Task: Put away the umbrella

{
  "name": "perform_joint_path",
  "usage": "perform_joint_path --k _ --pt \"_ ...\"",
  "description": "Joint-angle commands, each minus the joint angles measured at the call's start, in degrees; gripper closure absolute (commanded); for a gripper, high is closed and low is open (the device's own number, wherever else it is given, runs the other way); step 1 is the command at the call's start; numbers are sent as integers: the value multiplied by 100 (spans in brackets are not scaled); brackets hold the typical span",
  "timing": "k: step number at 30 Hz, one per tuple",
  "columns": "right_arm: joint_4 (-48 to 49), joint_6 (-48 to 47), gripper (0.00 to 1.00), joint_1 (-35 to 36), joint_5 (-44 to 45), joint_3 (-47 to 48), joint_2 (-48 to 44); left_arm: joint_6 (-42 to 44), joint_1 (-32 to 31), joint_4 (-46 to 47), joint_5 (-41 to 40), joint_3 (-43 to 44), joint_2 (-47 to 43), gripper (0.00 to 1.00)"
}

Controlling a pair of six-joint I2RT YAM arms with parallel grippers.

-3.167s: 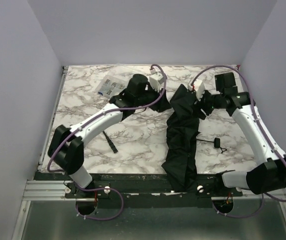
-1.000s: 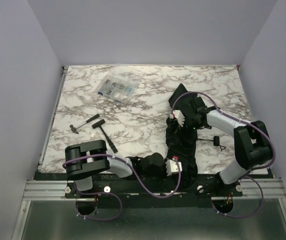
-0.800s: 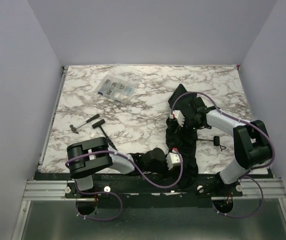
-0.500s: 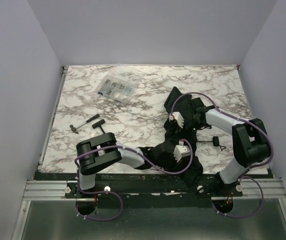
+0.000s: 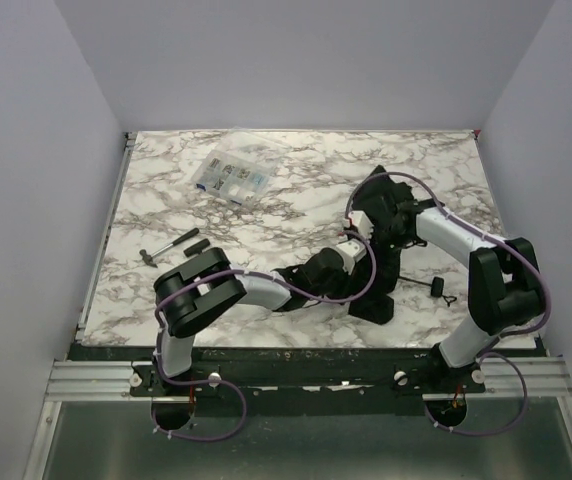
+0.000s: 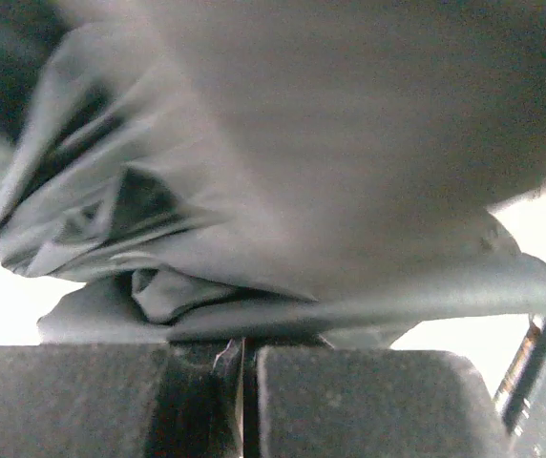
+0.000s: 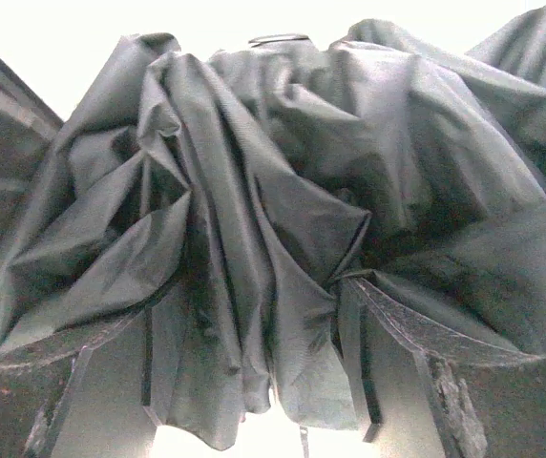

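Observation:
The umbrella [image 5: 378, 272] lies bunched up, dark fabric in a short heap right of the table's middle. Its thin shaft runs right to the black knob handle [image 5: 436, 287] with its wrist loop. My left gripper [image 5: 364, 256] reaches in from the left and is shut, a thin fold of fabric caught between its pads [image 6: 349, 401]. The canopy [image 6: 330, 191] fills that view. My right gripper [image 5: 379, 232] comes from the far right, and its fingers [image 7: 92, 401] are wide open with a thick bundle of the fabric [image 7: 254, 172] between them.
A clear plastic compartment box [image 5: 229, 178] sits at the far left. A small tool [image 5: 171, 246] lies at the left, close to my left arm's elbow. The marble table [image 5: 166, 200] is walled on three sides, with a rail along its near edge.
My left arm swept from the near edge up to the table's middle, pushing the umbrella's near end with it. The umbrella is now shorter and bunched. My right gripper kept the fabric between its fingers and shifted slightly farther.

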Motion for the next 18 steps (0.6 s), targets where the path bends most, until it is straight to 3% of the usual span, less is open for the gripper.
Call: perform_joint_path --k 1,8,13,17,18 --pt "-1269 -176 28 220 -765 386 -355 -331 593 -43 -619 -179 445 100" --pt "-1731 -66 11 207 -756 1745 -658 29 494 898 21 -1251 -652 80" --pt "-1779 267 6 209 -862 2278 -863 299 485 1165 397 -1882 -1573 70" --pt "-731 1845 6 206 -578 1891 -1025 417 467 1183 332 -2264 -2273 61" --pt "-345 2338 1 210 -489 1690 -1098 446 463 1164 234 -2351 -2463 58"
